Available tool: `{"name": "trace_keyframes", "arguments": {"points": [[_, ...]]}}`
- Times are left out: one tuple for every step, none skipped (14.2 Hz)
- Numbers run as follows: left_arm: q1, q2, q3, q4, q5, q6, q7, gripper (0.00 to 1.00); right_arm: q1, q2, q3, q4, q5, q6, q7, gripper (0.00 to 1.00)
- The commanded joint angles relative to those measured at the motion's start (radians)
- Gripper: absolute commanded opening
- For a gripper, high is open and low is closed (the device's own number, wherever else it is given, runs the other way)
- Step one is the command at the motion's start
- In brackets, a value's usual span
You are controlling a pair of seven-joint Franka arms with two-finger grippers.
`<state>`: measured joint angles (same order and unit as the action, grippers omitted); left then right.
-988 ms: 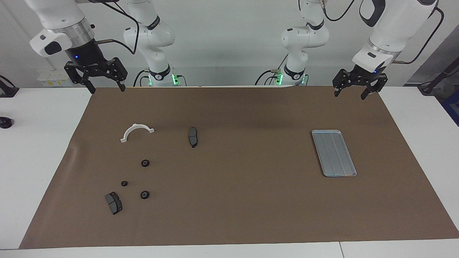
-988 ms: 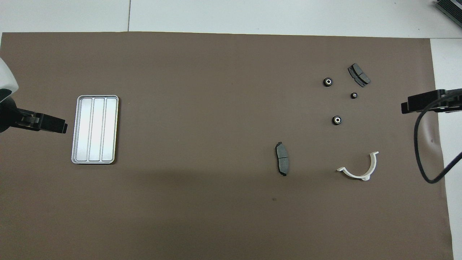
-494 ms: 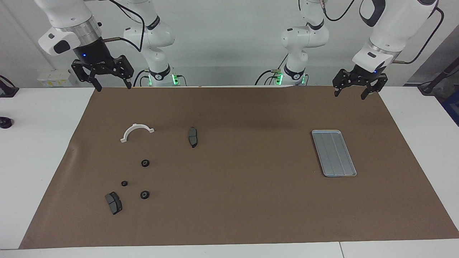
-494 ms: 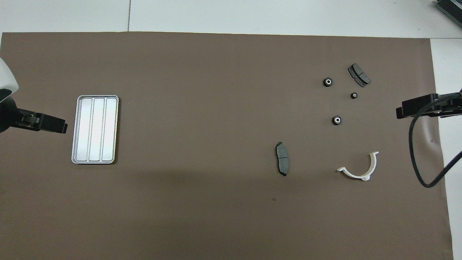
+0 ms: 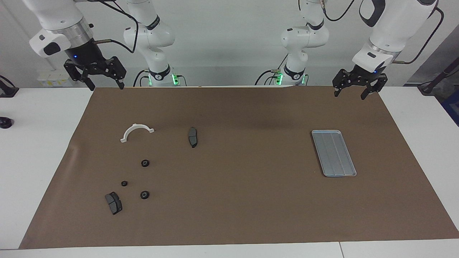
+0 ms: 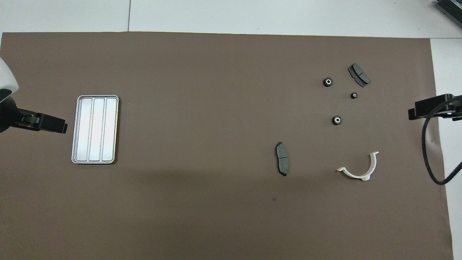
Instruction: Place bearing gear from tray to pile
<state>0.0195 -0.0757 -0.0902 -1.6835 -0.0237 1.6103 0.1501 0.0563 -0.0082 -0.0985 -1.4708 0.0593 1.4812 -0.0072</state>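
The silver-grey ridged tray [image 5: 333,153] [image 6: 95,129] lies toward the left arm's end of the brown mat, and nothing rests in it. The pile is scattered toward the right arm's end. It holds a white half-ring bracket [image 5: 136,132] [image 6: 361,169], two dark brake pads [image 5: 193,137] [image 5: 113,202], and three small black bearing gears [image 5: 145,163] [image 5: 124,183] [image 5: 144,194] [image 6: 336,120]. My left gripper [image 5: 349,96] [image 6: 54,125] hangs open and empty over the mat's end near the tray. My right gripper [image 5: 107,87] [image 6: 429,108] hangs open and empty over the mat's edge at its own end.
The brown mat [image 5: 244,200] covers most of the white table [image 5: 39,136]. A black cable [image 6: 431,159] loops down from the right arm over the mat's edge. A small dark object [image 5: 5,123] sits on the table at the right arm's end.
The right gripper swung a little toward the table's middle, then back out toward its own end. The left arm and all parts stayed put.
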Motion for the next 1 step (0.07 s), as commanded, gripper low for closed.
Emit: {"name": "trace_keyframes", "arguments": {"points": [[0.019,-0.024,-0.014,-0.024,-0.007,-0.004,-0.007,1.0,-0.013,-0.029,0.01,-0.033,-0.006,-0.001,-0.031,1.0]]}}
